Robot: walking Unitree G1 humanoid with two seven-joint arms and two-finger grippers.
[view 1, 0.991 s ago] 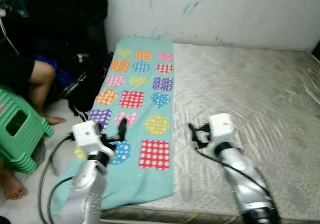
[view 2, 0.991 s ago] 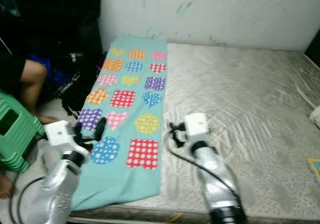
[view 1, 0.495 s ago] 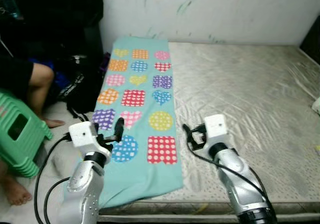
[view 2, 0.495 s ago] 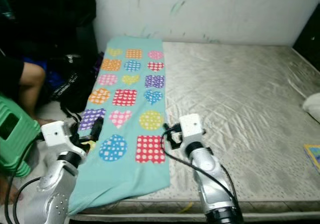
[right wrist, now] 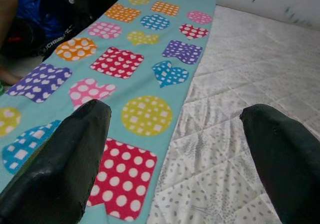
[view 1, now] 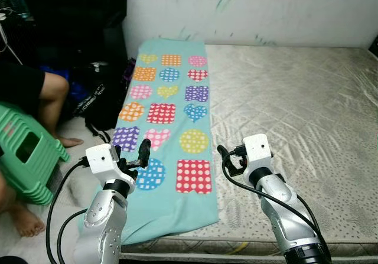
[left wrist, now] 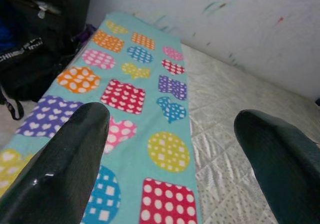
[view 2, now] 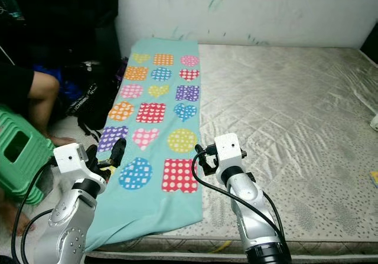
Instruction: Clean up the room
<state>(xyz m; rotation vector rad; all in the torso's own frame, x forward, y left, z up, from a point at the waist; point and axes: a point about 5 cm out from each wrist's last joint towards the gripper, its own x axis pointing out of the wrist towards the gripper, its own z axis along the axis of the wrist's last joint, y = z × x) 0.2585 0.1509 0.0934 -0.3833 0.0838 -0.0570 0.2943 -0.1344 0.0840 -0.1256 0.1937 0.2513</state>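
A teal blanket (view 1: pixel 169 115) with colourful patches lies lengthwise along the left side of a bare grey mattress (view 1: pixel 295 110), its near end hanging over the front edge. My left gripper (view 1: pixel 133 157) hovers over the blanket's near left corner, open, nothing between its fingers (left wrist: pixel 75 149). My right gripper (view 1: pixel 227 160) hovers just right of the blanket's near right edge, above the mattress, also open and empty. In the right wrist view, the right gripper (right wrist: pixel 175 111) looks along the blanket (right wrist: pixel 130 68) toward the wall.
A person sits at the left by a green stool (view 1: pixel 26 157), a bare leg (view 1: pixel 52 95) and foot on the floor. A black bag (view 1: pixel 97 98) leans beside the mattress. A white thing (view 2: pixel 374 121) lies at the mattress's far right edge.
The whole picture has shifted, so the camera moved. Both arms keep much the same pose before the blanket, grippers open throughout.
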